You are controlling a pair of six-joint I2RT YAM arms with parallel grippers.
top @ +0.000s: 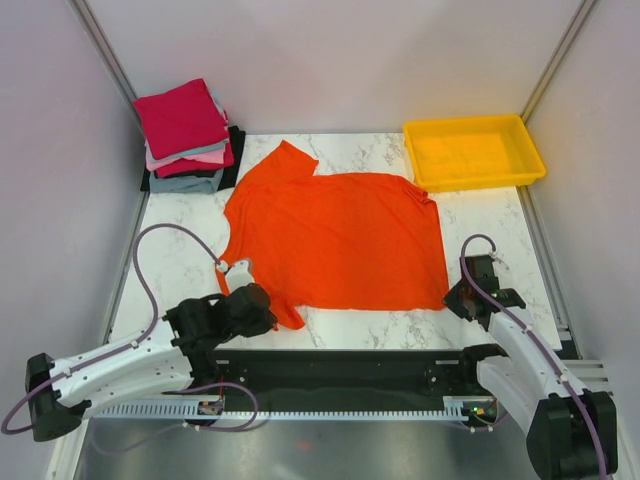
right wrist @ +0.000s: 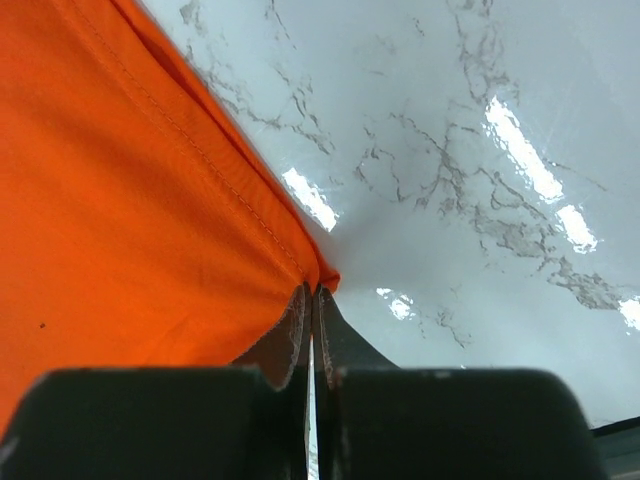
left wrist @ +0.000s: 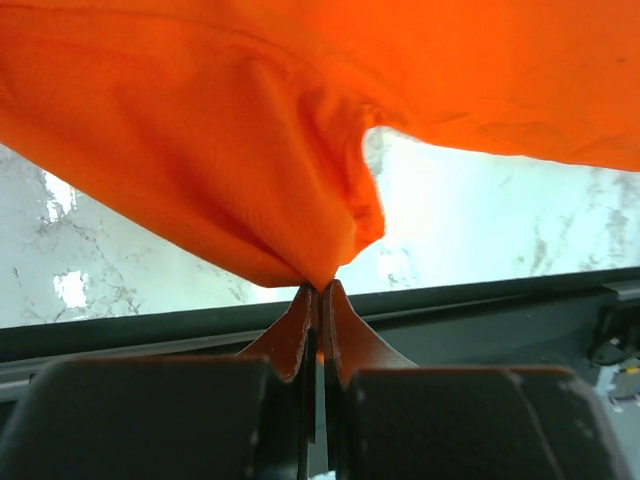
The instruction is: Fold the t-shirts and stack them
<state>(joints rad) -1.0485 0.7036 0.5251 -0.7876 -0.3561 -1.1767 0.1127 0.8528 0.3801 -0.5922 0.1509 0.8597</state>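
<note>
Orange-red soft tee flat on veined marble table, L fingers pinching sleeve, R fingers pinching hem corner.

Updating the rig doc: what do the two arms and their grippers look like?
The left arm and right arm have white link shells with black joints and black base ends. A mauve cable loops off each. The left gripper and right gripper are black blocks narrowing to thin flat fingertips. No markings are legible.
</note>
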